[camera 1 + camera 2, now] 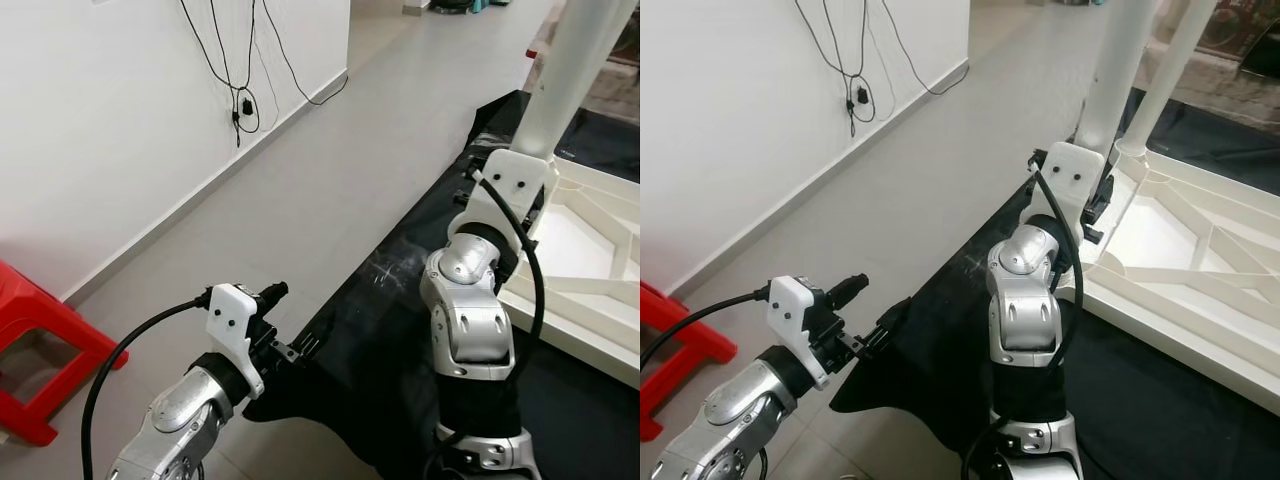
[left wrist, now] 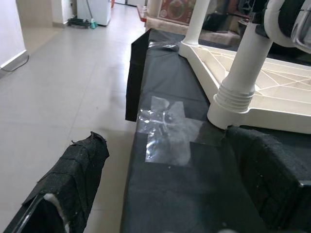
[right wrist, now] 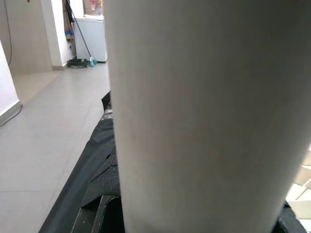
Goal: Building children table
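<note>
The right gripper (image 1: 1102, 205) reaches up, bent at the elbow, clamped around 1 white table leg (image 1: 1117, 70) standing in the overturned tabletop (image 1: 1200, 290) (on black sheeting (image 1: 380, 340)). The left gripper (image 1: 300, 348) hovers low, fingers (image 2: 73, 184) spread.

The table leg (image 1: 570, 70) and the upturned table top (image 1: 1200, 270) at the right of the frame look like smooth cream plastic with a dull sheen, lying on a thin black sheet (image 1: 390, 360) that is slightly glossy and patched with shiny clear tape (image 2: 165, 128). The floor (image 1: 330, 170) is smooth pale tile, faintly reflective. The stool (image 1: 40, 340) at lower left is glossy red plastic, and the fingers (image 2: 73, 179) of the left hand are wrapped in rough matt black cloth tape.
</note>
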{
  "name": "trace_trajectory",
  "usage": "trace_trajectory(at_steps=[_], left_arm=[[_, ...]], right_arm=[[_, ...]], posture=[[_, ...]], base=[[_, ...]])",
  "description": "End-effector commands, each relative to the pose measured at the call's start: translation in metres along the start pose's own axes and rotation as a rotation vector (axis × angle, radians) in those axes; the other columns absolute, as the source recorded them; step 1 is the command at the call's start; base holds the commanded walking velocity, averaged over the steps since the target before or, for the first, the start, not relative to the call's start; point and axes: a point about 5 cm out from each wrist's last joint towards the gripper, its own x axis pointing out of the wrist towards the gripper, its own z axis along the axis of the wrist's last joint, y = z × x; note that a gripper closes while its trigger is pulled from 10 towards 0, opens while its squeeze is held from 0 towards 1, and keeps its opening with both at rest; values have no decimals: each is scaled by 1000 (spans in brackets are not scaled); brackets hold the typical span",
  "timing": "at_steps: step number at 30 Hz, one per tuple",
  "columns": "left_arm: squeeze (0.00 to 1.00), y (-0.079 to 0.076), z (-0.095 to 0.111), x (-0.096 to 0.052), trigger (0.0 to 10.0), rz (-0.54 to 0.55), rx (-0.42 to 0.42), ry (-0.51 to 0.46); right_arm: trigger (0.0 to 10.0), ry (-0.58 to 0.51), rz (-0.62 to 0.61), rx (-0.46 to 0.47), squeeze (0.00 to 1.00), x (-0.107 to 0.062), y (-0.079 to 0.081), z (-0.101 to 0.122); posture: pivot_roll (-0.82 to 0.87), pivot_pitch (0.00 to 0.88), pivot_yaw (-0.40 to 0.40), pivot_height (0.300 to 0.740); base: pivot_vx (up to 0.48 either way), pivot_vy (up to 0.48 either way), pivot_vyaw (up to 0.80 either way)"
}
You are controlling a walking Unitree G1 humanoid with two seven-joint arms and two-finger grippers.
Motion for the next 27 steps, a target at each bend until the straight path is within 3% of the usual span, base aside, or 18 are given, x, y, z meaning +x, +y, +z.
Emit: trace_trajectory(at_steps=[1,7,12,14,19,25,27], left_arm=[[0,3,-4,-2,10000,3,13,22],[0,4,-4,-2,10000,3,13,22],[0,3,-5,-2,10000,-2,15,26],[0,3,-5,-2,10000,-2,15,26],[0,2,-6,-1,10000,-13,20,28],[0,3,-6,-1,10000,-13,21,30],[0,3,-6,-1,10000,-13,22,31]], right_arm=[[10000,286,-10,20,0,-38,14,-42],[10000,299,-10,36,0,-38,15,-43],[10000,398,-68,141,0,-28,9,-50],[10000,398,-68,141,0,-28,9,-50],[10000,410,-158,126,0,-11,-8,-58],[10000,430,-166,130,0,-13,-10,-61],[10000,481,-181,131,0,-15,-11,-69]], posture=[[138,137,1,740],[138,138,3,740],[141,138,7,740],[141,138,7,740],[139,143,10,740],[140,146,12,740],[142,147,10,740]], base=[[0,0,0],[0,0,0],[0,0,0],[0,0,0],[0,0,0],[0,0,0],[0,0,0]])
